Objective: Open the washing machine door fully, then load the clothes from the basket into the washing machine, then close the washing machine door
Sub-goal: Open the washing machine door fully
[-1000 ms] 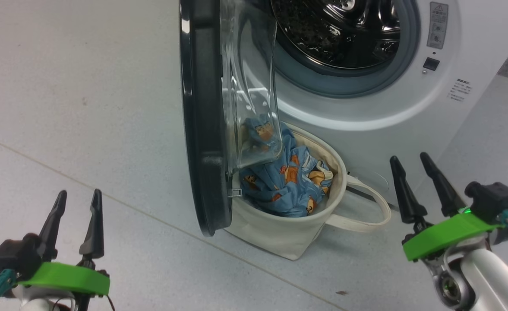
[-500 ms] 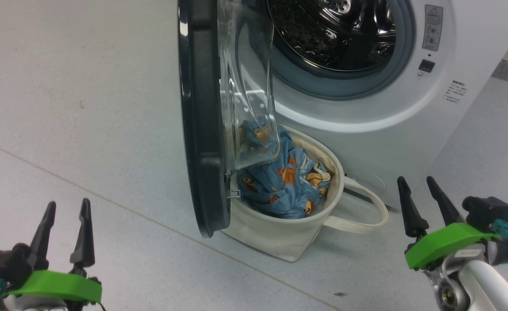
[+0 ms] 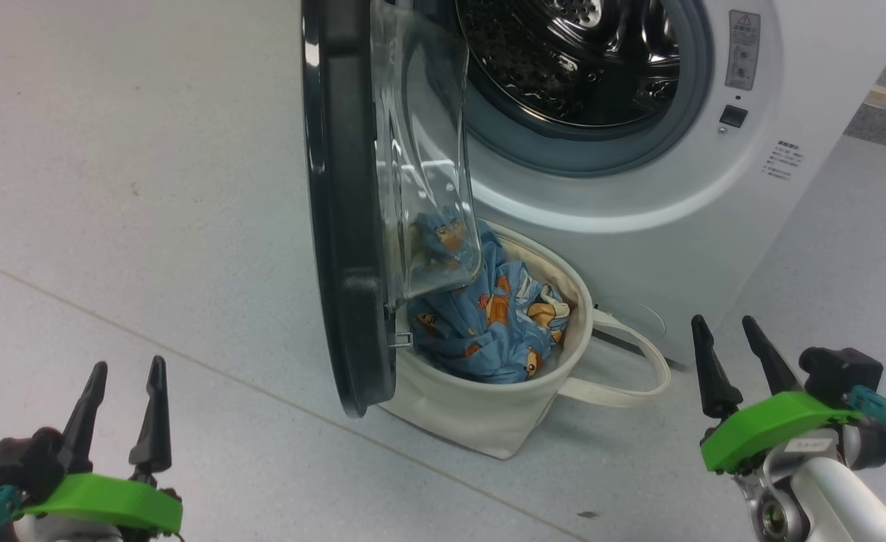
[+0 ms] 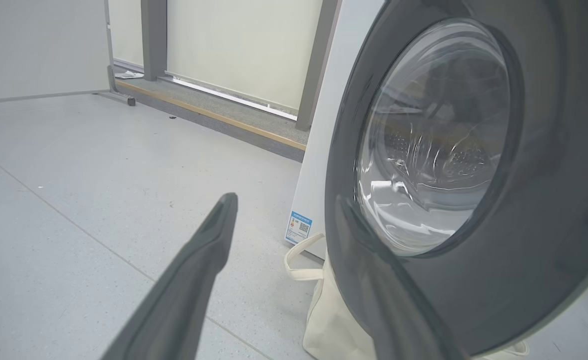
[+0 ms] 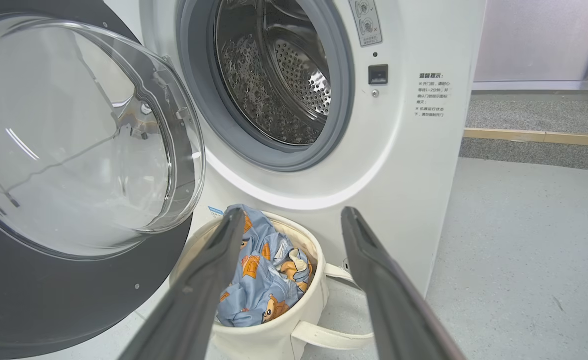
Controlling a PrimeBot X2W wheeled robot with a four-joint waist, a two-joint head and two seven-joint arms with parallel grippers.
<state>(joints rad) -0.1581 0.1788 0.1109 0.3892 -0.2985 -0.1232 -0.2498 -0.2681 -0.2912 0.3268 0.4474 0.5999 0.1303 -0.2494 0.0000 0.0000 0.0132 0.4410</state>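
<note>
Clothes are not yet loaded. We find the whole blue printed bundle lying in the basket, with none of it in the drum.

Nearest us, the left end effector hangs low at the near left over bare floor. Its fingers are spread and hold nothing, and it is well apart from the door. The right end effector hangs at the near right, likewise spread and empty. It is near the basket's strap handle but not touching it.

Next out, the washing machine door stands swung out at the left of the opening, edge-on to us and roughly square to the machine's front. We judge the opening step done or nearly so; whether the door has reached its stop we cannot tell. Its glass bowl overhangs the left part of the basket, and we cannot tell whether the two touch.

The basket sits on the floor just right of the door, close against the foot of the washing machine and below the opening.

Farthest, the steel drum stands exposed and, as far as we can see, empty.

Outstanding: lifting the clothes out, placing them in the drum, and closing the door. We judge the first of three steps complete at most. We also note that the overhanging bowl narrows access to the basket from the left.
</note>
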